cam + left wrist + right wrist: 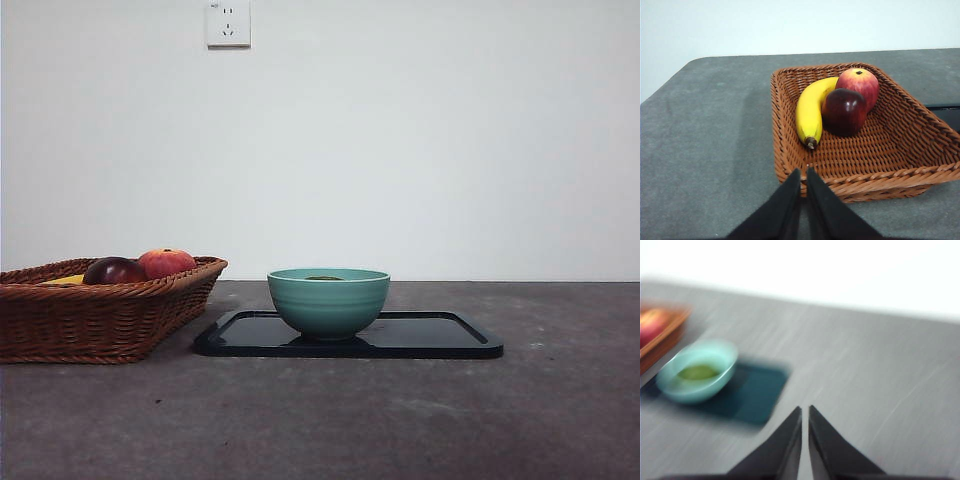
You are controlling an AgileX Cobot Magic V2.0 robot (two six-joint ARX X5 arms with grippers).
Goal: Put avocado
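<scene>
The avocado (pixel 698 372) lies inside the teal bowl (pixel 328 299), a dull green shape in the blurred right wrist view; from the front only its top (pixel 325 277) peeks above the rim. The bowl stands on a black tray (pixel 440 335). My right gripper (pixel 804 412) is shut and empty, held above the bare table well away from the bowl. My left gripper (pixel 802 175) is shut and empty too, hovering just outside the near rim of the wicker basket (pixel 900 145). Neither arm shows in the front view.
The wicker basket (pixel 100 315) stands left of the tray and holds a banana (pixel 810 112), a dark maroon fruit (pixel 844 111) and a red-orange fruit (pixel 860 84). Bare grey table (pixel 540 420) stretches to the right and in front.
</scene>
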